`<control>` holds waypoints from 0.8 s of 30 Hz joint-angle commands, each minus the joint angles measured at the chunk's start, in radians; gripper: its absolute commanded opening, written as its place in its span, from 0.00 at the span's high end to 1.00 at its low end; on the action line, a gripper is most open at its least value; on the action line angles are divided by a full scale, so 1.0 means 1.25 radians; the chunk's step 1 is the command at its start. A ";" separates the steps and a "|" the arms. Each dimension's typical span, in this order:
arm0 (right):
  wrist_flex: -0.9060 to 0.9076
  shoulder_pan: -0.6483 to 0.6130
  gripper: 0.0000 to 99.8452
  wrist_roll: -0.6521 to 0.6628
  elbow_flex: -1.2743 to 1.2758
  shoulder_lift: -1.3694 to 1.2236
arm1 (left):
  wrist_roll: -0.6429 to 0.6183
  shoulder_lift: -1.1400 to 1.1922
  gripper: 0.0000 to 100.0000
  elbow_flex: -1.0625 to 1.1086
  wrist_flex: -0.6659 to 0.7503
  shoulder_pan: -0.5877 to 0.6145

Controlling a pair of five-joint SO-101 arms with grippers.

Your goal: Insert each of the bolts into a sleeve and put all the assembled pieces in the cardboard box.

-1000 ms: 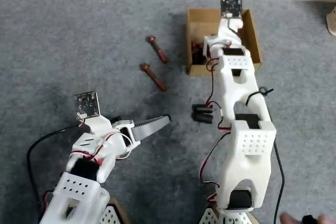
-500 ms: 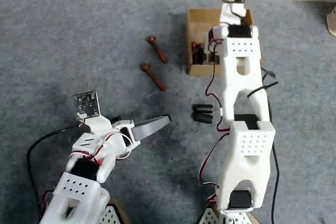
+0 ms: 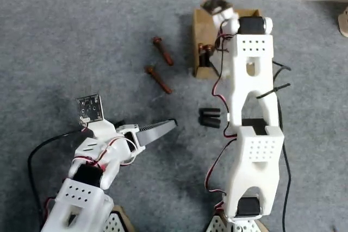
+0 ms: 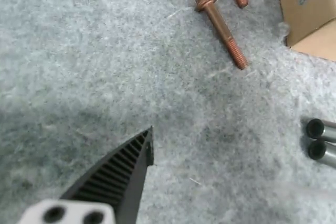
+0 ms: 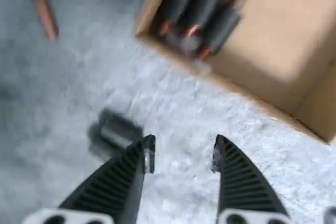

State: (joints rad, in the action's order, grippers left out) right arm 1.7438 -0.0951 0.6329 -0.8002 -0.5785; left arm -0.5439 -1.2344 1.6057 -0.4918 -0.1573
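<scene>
Two copper bolts (image 3: 163,51) (image 3: 159,79) lie on the grey carpet left of the cardboard box (image 3: 194,31). Inside the box, assembled pieces (image 3: 205,52) of black sleeve and bolt lie together (image 5: 202,9). Two loose black sleeves (image 3: 210,118) lie side by side below the box. My right gripper (image 5: 182,153) hangs open and empty above the carpet, between the box (image 5: 283,35) and the loose sleeves (image 5: 115,129). My left gripper (image 3: 163,127) is open and empty, low at the left, short of the nearer bolt (image 4: 220,30) and the sleeves (image 4: 320,142).
The right arm (image 3: 247,80) stretches over the carpet, its wrist above the box. A box corner (image 4: 307,3) stands beside the bolts. A pale object (image 3: 343,21) sits at the far right edge. Open carpet lies left of the bolts.
The right arm has risen out of the box and its wrist has turned toward the box's left side. The left arm has not moved.
</scene>
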 commanded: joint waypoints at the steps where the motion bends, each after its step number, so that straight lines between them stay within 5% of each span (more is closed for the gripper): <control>1: 0.015 -0.023 0.84 0.133 0.145 0.126 | 0.000 -0.010 0.37 -0.004 0.020 0.004; 9: -0.155 -0.050 0.84 0.133 0.476 0.381 | 0.000 -0.010 0.37 -0.004 0.021 0.004; 17: -0.319 -0.048 0.84 0.323 0.794 0.452 | 0.000 -0.010 0.37 -0.004 0.021 0.006; 24: -0.374 -0.048 0.84 0.441 0.873 0.447 | 0.000 -0.010 0.37 -0.004 0.022 0.008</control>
State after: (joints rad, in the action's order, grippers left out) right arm 1.2973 -0.1534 1.1193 0.2908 -0.0660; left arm -0.5439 -1.2344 1.6057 -0.4918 -0.1573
